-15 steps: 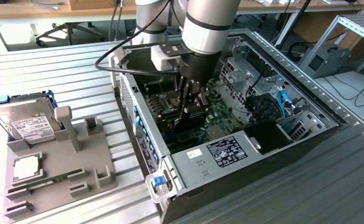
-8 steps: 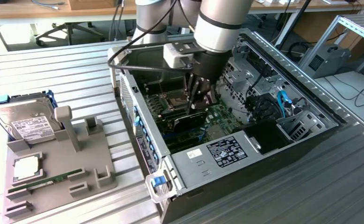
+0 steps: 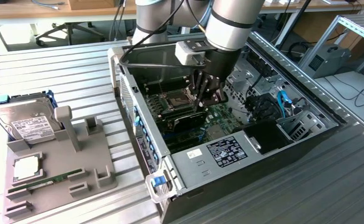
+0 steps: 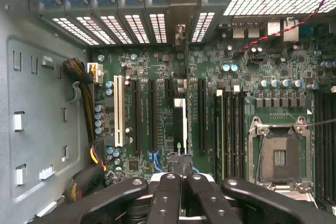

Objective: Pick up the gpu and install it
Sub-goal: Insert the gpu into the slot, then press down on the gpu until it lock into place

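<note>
The arm reaches down into the open computer case [image 3: 244,154], which lies on its side on the ribbed metal surface [image 3: 63,74]. The tool [image 3: 208,99] hangs over the motherboard [image 3: 222,116], its fingers [image 4: 169,192] drawn together and clamped on the top edge of the gpu [image 3: 188,121]. In the exterior view the gpu is a dark card standing on edge inside the case, just below the tool and over the board's expansion slots. From the wrist view the card is seen edge-on as a thin strip [image 4: 179,124] running between 2 of the long black slots [image 4: 202,114], toward the slot covers [image 4: 136,27] in the case wall. The empty CPU socket [image 4: 278,153] sits beside the slots. On the exterior view's left, a grey fixture tray [image 3: 57,172] on the surface holds a hard drive [image 3: 26,122] and a green memory stick [image 3: 45,181].
</note>
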